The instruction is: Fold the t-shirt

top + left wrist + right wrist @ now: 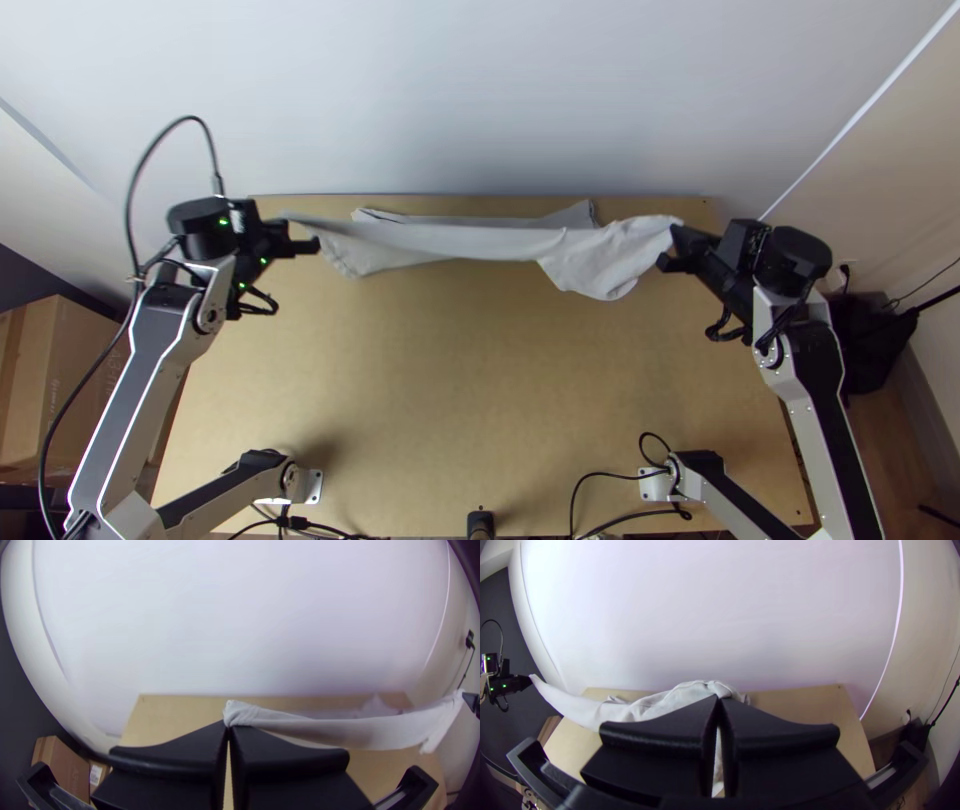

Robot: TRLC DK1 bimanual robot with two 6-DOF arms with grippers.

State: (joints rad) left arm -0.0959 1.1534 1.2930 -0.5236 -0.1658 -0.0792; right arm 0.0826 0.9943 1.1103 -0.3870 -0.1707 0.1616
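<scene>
In the top view, the table point(480, 370) is spanned near its far edge by the light grey t-shirt point(440, 240), which is drawn out into a narrow, gathered band. One end is held by the left gripper point(308, 240) near the table's far left corner, the other by the right gripper point(670, 245) near its far right corner. A looser flap is hung close to the right gripper, and more cloth is seen behind the band, towards the table's far edge. A cardboard box point(60, 370) is placed left of the table.

In the left wrist view, a bunched end of the t-shirt is pinched between the closed fingertips of the left gripper point(229, 726).

In the right wrist view, crumpled cloth is clamped at the tips of the right gripper point(719, 699), its fingers pressed together.
</scene>
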